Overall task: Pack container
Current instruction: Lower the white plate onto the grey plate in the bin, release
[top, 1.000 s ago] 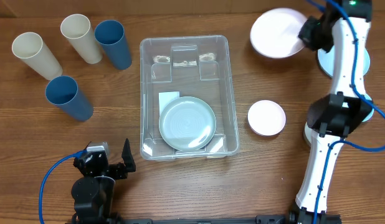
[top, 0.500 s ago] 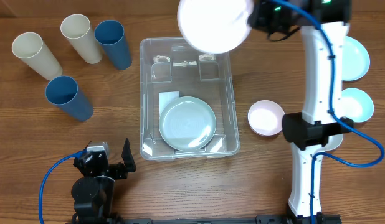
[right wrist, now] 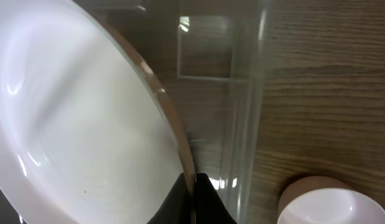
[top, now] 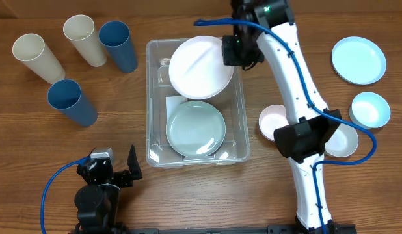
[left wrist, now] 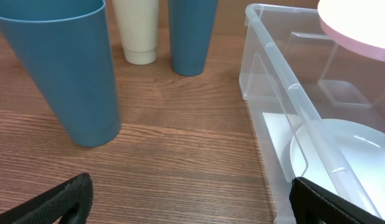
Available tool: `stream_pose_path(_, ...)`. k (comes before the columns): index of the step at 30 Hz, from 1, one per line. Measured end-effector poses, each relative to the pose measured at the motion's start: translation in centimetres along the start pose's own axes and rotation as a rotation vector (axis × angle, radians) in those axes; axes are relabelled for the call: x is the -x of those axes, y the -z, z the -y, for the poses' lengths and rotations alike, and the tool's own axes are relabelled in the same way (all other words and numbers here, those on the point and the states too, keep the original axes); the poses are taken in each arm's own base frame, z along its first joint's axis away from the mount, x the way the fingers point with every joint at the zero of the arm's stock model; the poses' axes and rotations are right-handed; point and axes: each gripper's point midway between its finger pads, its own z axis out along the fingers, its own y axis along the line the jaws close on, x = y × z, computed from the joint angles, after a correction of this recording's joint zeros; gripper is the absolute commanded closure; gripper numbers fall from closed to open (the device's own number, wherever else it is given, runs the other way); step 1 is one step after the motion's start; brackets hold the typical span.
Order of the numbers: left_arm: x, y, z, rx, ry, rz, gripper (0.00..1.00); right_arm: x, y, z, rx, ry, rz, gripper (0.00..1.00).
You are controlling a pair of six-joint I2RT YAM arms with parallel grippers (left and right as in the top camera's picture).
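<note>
Right fingers [right wrist: 208, 202] pinch the rim of your white plate [top: 198, 67], holding it over the far half of the container [top: 153, 110]. The container is clear, rectangular and round-cornered. It sits mid-table [top: 71, 156], with a pale green plate [top: 196, 128] and a white label [top: 176, 103] on its base. Your left fingers [left wrist: 61, 202] stand spread.

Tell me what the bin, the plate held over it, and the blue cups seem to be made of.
The container: clear, glossy plastic; the table shows through its walls. The white plate: likely smooth plastic or melamine, with soft highlights; ceramic cannot be excluded. The blue cups: probably matte plastic, evenly coloured, thin-rimmed.
</note>
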Motion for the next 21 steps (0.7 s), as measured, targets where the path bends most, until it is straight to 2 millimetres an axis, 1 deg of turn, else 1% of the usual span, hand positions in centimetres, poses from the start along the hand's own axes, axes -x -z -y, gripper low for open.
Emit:
stream_pose_path(2,0.0,0.0,0.0,0.0,0.0,0.0,0.0,-0.4,-0.3,-0.4,-0.006,0.017,-0.011,0.96)
stream_pose_path(3,0.0,0.0,0.0,0.0,0.0,0.0,0.0,-0.9,-0.3,-0.3,-0.011,0.019,-0.026,0.96)
stream_pose_path(4,0.0,0.0,0.0,0.0,0.0,0.0,0.0,-1.9,-0.1,0.1,-0.026,0.019,-0.055,0.96)
stream_pose_path(5,0.0,0.0,0.0,0.0,0.0,0.0,0.0,-2.1,0.1,0.2,-0.03,0.022,-0.052,0.96)
stream_pose_path(6,0.0,0.0,0.0,0.0,0.0,0.0,0.0,-3.1,0.4,0.7,-0.045,0.02,-0.073,0.96)
stream_pose_path(7,0.0,0.0,0.0,0.0,0.0,0.0,0.0,-4.5,1.5,1.2,-0.06,0.023,-0.093,0.96)
stream_pose_path(10,0.0,0.0,0.0,0.0,0.0,0.0,0.0,-6.2,3.4,1.6,-0.062,0.028,-0.085,0.96)
stream_pose_path(12,0.0,0.0,0.0,0.0,0.0,0.0,0.0,-7.9,3.6,1.9,-0.077,0.035,-0.119,0.96)
stream_pose_path(13,0.0,0.0,0.0,0.0,0.0,0.0,0.0,-8.6,3.1,1.9,-0.085,0.04,-0.145,0.96)
stream_pose_path(15,0.0,0.0,0.0,0.0,0.0,0.0,0.0,-10.5,0.6,1.5,-0.109,0.066,-0.22,0.96)
stream_pose_path(17,0.0,0.0,0.0,0.0,0.0,0.0,0.0,-12.0,-1.8,0.2,-0.119,0.118,-0.259,0.96)
stream_pose_path(19,0.0,0.0,0.0,0.0,0.0,0.0,0.0,-13.7,-3.8,-1.7,-0.121,0.176,-0.282,0.96)
stream_pose_path(20,0.0,0.0,0.0,0.0,0.0,0.0,0.0,-14.2,-4.7,-2.5,-0.117,0.192,-0.283,0.96)
stream_pose_path(21,0.0,0.0,0.0,0.0,0.0,0.0,0.0,-14.4,-5.3,-2.5,-0.118,0.19,-0.282,0.96)
